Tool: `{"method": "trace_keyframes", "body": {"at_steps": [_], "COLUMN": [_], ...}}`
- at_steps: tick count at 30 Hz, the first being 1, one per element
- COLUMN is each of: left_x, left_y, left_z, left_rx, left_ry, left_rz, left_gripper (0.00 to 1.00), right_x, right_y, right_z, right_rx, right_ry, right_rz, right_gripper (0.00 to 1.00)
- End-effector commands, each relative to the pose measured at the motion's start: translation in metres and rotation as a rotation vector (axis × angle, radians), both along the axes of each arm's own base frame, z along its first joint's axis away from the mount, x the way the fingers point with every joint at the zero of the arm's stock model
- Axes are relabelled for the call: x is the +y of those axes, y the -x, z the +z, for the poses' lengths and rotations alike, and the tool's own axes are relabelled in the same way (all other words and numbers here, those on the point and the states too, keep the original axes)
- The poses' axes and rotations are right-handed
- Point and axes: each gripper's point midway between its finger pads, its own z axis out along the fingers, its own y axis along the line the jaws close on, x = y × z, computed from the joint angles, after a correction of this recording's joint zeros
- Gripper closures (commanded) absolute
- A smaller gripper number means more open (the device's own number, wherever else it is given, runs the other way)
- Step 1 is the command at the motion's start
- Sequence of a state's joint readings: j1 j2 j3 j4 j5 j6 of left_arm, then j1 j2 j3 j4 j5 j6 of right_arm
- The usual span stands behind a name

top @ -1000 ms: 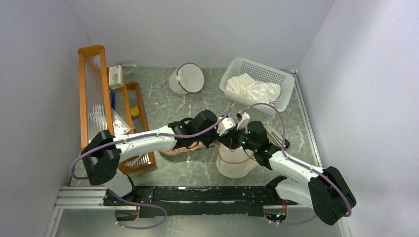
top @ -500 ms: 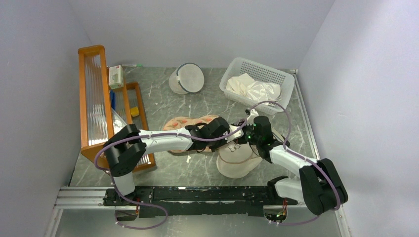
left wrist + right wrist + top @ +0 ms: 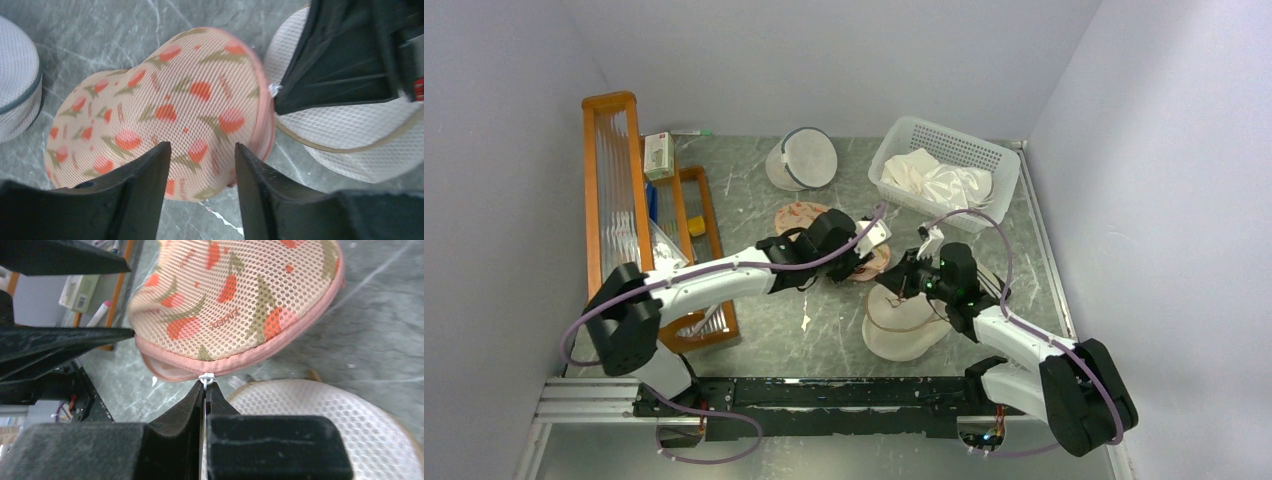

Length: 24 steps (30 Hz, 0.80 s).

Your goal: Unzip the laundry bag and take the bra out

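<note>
The peach laundry bag with red-orange print lies on the grey table, its pink zipper edge towards my right arm. My left gripper hovers open just above the bag's near edge, holding nothing. My right gripper is shut on the white zipper pull at the bag's rim. From above, the bag shows partly under the left gripper, with the right gripper beside it. The bra is hidden.
A round cream pouch lies under the right arm. A white mesh dome bag stands at the back. A white basket with white cloth sits back right. A wooden rack lines the left side.
My left gripper has opened and let go of the bag, which has shifted towards the back. The right gripper has stayed shut and followed the bag's edge.
</note>
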<state>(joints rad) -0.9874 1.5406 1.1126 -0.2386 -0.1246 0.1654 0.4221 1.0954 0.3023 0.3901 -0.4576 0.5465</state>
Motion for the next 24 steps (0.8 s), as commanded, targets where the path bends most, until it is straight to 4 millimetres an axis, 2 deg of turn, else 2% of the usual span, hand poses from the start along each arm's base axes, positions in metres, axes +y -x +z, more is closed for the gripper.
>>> {"method": "trace_keyframes", "body": {"at_steps": [1,4,11,16,21,24], "left_x": [-0.007,-0.01,-0.017,-0.012,-0.014,-0.013], "left_y": [0.022,0.025,0.035,0.029,0.03,0.031], "left_z": [0.006,0.003,-0.01,-0.021,-0.025,-0.025], "left_rx": [0.045,0.058,0.101,0.094,0.099,0.092], "left_ry": [0.064,0.055,0.021,-0.033,-0.046,-0.051], "left_rz": [-0.087,-0.101,-0.137,-0.103,-0.11,-0.104], "left_gripper": [0.36,0.34,0.36,0.47,0.51,0.58], "right_x": [0.018,0.028,0.038,0.04,0.04,0.038], "right_y": [0.007,0.011,0.017,0.017,0.017,0.017], "right_z": [0.018,0.022,0.02,0.023,0.026,0.025], "right_rx": [-0.035,-0.036,-0.027,-0.032,-0.038,-0.04], "right_ry": [-0.065,-0.063,-0.066,-0.065,-0.06,-0.053], "right_rz": [0.033,0.056,0.075,0.08,0.087,0.075], "right_gripper": [1.0,1.0,1.0,1.0,1.0,1.0]}}
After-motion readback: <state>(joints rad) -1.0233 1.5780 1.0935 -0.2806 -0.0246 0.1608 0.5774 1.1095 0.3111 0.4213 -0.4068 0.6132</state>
